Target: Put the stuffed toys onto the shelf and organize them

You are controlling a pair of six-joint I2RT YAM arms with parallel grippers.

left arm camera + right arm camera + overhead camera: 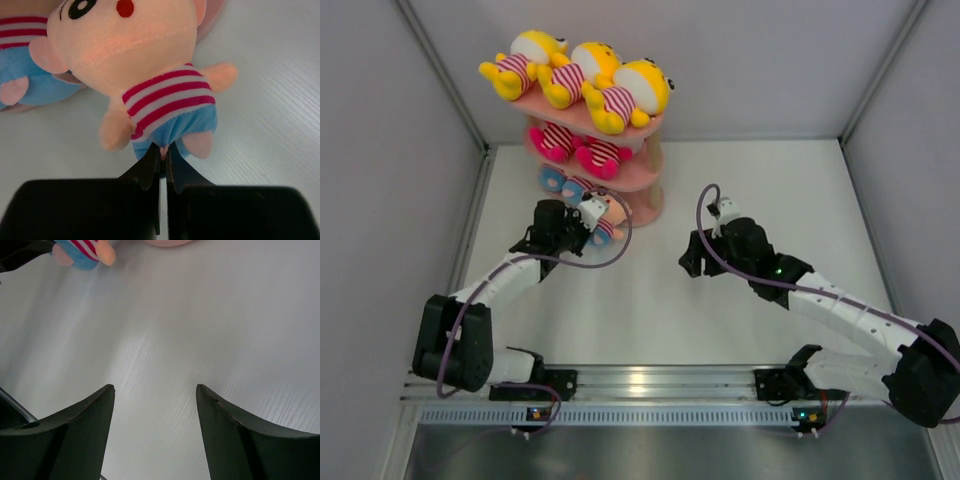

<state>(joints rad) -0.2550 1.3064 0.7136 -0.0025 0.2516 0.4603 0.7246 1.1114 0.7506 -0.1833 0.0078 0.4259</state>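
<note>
The pink three-tier shelf (650, 203) stands at the back left. Three yellow stuffed toys (588, 72) lie on its top board and two pink ones (578, 147) on the middle board. A blue-bottomed toy (556, 180) lies on the lowest board, and it also shows in the left wrist view as the striped toy (22, 75) at the left edge. My left gripper (588, 222) (164, 152) is shut on the blue bottom of a peach-faced toy (150, 65) (608, 214) at the front of the lowest board. My right gripper (692, 262) (155, 390) is open over bare table, right of the shelf.
White table (650, 320) with grey walls on the left, back and right. The held toy (82, 252) and the shelf's base (165, 242) show at the top of the right wrist view. A purple cable loops off each arm.
</note>
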